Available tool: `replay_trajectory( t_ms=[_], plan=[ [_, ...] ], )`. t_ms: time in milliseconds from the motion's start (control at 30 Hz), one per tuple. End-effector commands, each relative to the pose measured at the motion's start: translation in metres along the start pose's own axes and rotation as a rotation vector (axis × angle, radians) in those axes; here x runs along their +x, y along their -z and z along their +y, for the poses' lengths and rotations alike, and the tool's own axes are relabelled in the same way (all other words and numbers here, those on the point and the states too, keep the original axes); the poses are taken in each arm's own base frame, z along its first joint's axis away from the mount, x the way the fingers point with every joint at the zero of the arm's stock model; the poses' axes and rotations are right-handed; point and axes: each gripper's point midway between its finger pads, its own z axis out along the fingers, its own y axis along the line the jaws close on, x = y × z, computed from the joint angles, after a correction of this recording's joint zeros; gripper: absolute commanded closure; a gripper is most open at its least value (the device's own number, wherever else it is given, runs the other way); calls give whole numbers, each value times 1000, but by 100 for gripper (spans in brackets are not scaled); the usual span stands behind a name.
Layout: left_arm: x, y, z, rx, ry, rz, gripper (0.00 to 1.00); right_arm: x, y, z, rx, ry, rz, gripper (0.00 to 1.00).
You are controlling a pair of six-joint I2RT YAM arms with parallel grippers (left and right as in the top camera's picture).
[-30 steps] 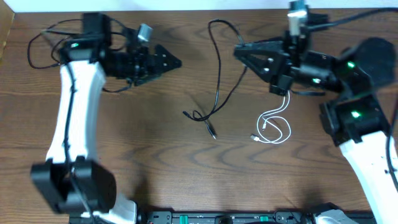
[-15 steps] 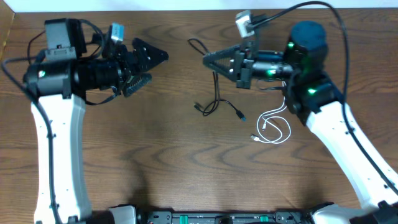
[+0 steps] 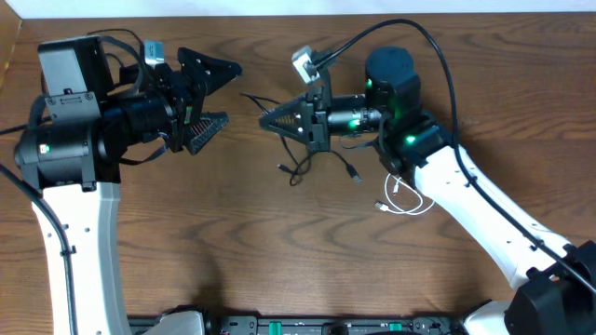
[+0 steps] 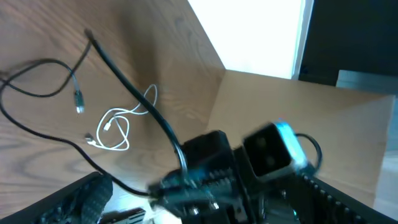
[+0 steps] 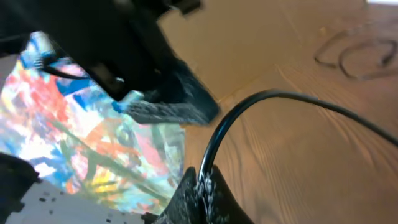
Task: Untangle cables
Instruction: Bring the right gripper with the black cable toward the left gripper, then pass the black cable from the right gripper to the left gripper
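Observation:
My right gripper (image 3: pixel 264 121) is shut on a thin black cable (image 3: pixel 296 167), which is lifted above the middle of the table. Its loose loops and a plug (image 3: pixel 355 175) trail below and to the right. In the right wrist view the closed jaws (image 5: pixel 202 182) pinch this black cable (image 5: pixel 261 99). The white cable (image 3: pixel 410 197) lies coiled on the wood on its own, right of the black ones. My left gripper (image 3: pixel 216 96) is open and empty, just left of the right gripper's tip. The left wrist view shows the black cable (image 4: pixel 134 93) and the white cable (image 4: pixel 115 127).
The right arm's thick black wire (image 3: pixel 410 37) arches over its wrist. The table's far edge and a white wall (image 3: pixel 307 7) run along the top. A cardboard panel (image 3: pixel 9 46) stands at the table's left corner. Both arm bases sit along the near edge.
My right arm has swung left across the table, dragging the black cables away from the white one. The left arm has turned to face it, its gripper still open.

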Motion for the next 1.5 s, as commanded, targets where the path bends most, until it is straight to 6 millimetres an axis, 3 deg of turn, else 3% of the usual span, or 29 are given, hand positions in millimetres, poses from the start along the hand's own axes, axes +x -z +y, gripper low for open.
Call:
replay_trajectory(
  t_ms=[0,300,600,1067,1133,1333,1400,1467],
  plan=[
    [3,1,-2,10,37,12,8,-8,-11,29,-75,39,-11,99],
    [3,1,-1,8,43,14,27,-9,-17,38,-102,70,-16,99],
    [4,1,-1,10,44,17,54,-9,-17,38,-101,70,-16,99],
    [11,1,-6,38,44,56,70,-8,-18,40,-103,70,-16,99],
    [11,1,-6,38,44,56,80,-8,-18,40,-103,70,-15,99],
    [11,1,-6,38,43,56,92,-8,-18,40,-103,70,-15,99],
    [11,1,-6,37,43,55,92,-8,-18,40,-103,70,-15,99],
    [10,1,-6,34,43,50,93,-8,-18,40,-103,69,-15,91]
  ],
)
